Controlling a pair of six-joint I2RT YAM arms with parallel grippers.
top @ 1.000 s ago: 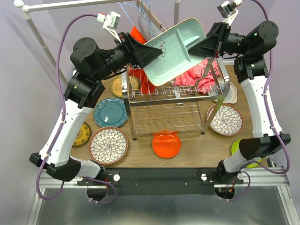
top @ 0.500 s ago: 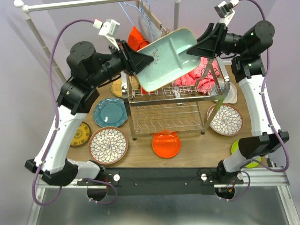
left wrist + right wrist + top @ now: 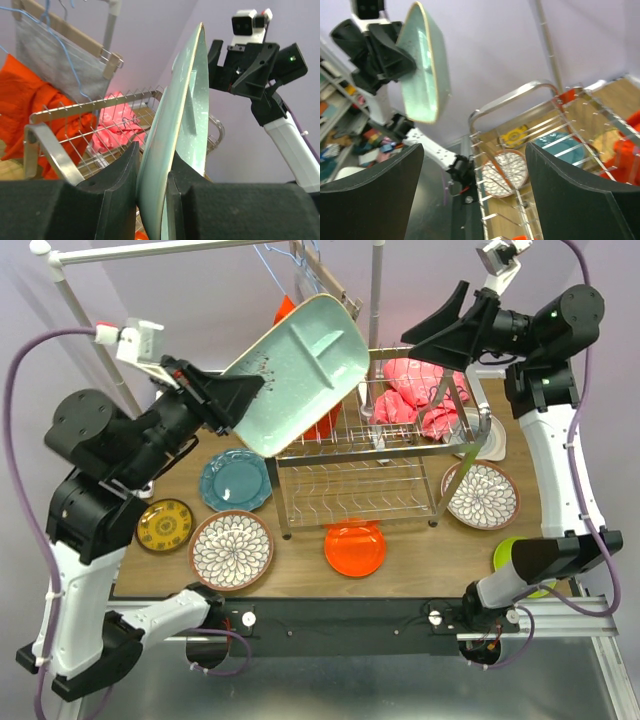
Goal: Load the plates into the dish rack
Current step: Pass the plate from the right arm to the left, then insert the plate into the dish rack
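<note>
The left pincer [image 3: 150, 200] was clenched on the edge of one mint plate [image 3: 300, 365], held tilted in the air over the left end of the one dish rack [image 3: 350, 495]. The right pincer [image 3: 432, 315] stood released, apart from it. Seven other plates [image 3: 235, 480] lay on the bench [image 3: 420, 565].

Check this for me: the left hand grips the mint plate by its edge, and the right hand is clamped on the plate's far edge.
One thing is wrong: the right hand is not clamped on it. Its jaws stand wide open, apart from the mint plate, as the top view and the right wrist view show. The left hand does grip the plate by its edge.
</note>
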